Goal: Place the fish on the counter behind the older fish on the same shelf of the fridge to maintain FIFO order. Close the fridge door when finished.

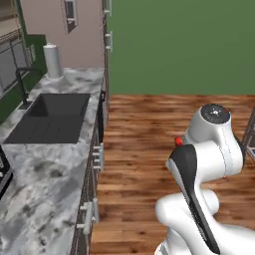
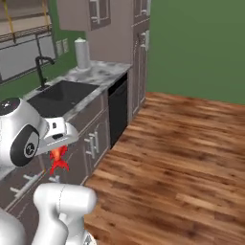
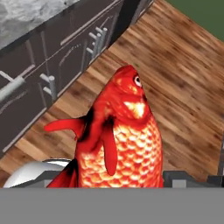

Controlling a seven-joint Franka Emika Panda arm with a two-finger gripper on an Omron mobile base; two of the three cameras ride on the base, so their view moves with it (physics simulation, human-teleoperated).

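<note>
Gripper (image 2: 59, 152) clamped on red-orange fish (image 3: 120, 140), lower left in right base view, just off the counter (image 1: 45, 184) edge; open wood floor (image 2: 182, 162) spreads right.

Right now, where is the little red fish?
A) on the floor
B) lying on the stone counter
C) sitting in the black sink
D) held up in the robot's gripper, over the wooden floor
D: the fish hangs in the gripper in front of the cabinets, above the wooden floor.
</note>
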